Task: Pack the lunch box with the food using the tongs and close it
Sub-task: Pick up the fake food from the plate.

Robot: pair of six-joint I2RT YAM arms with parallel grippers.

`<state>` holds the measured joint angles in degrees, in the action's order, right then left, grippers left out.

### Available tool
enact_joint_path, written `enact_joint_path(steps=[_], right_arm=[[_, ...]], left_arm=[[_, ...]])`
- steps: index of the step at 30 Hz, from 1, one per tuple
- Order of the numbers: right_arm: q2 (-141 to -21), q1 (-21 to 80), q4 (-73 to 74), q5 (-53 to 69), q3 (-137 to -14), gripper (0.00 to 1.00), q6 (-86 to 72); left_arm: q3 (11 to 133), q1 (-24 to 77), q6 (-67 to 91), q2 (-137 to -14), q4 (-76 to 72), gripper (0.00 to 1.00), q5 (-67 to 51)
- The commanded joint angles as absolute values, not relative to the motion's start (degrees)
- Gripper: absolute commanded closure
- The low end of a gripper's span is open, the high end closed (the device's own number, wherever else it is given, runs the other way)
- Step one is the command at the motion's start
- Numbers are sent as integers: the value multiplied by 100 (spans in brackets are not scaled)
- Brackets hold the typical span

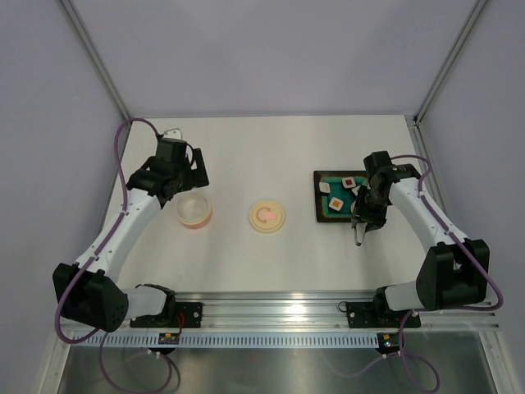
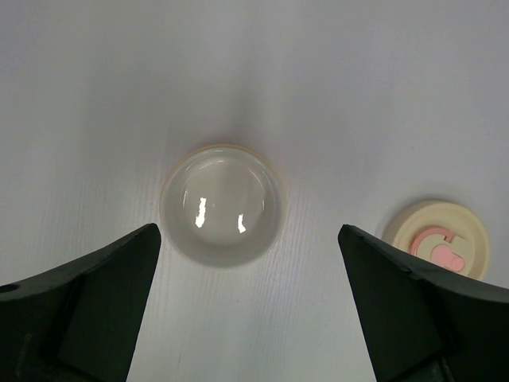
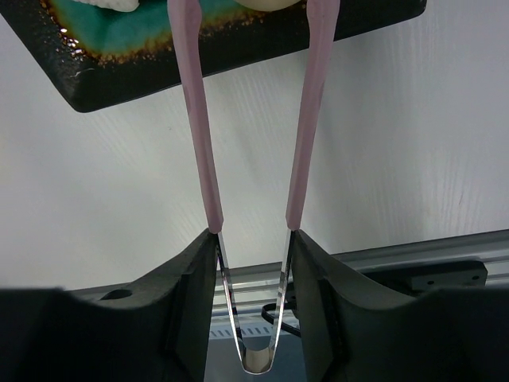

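Observation:
The lunch box (image 1: 194, 211) is a small round pale tub on the table's left, empty, with a glossy cream inside (image 2: 221, 204). My left gripper (image 1: 190, 182) hangs just behind and above it, open wide (image 2: 248, 231), holding nothing. The food (image 1: 336, 202) lies on the dark teal-topped tray (image 1: 318, 197): white squares with orange-red centres. My right gripper (image 3: 250, 239) is shut on the tongs (image 3: 199, 119), pressing both metal arms near the joint. The pink arms stand spread, reaching over the tray's near edge (image 3: 119, 87) to either side of a cream lump (image 3: 270, 3). Their tips are cut off from view.
The flat cream lid (image 1: 267, 217) with a pink curl mark lies between tub and tray, also at the right edge of the left wrist view (image 2: 437, 239). Grey walls enclose the table on three sides. A metal rail (image 1: 279, 312) runs along the near edge.

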<state>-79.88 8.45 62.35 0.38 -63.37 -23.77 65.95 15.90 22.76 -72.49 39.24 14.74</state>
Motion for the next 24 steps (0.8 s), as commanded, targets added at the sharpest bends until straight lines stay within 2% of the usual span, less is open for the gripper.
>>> enact_joint_path(steps=[1, 24], right_arm=[[-8059, 809, 6065, 62, -6319, 52, -2320], [-8323, 809, 5968, -176, -6311, 50, -2233]], left_arm=[[6618, 1600, 2338, -7260, 3700, 1, 1415], [6645, 1591, 2347, -7321, 3700, 1, 1424]])
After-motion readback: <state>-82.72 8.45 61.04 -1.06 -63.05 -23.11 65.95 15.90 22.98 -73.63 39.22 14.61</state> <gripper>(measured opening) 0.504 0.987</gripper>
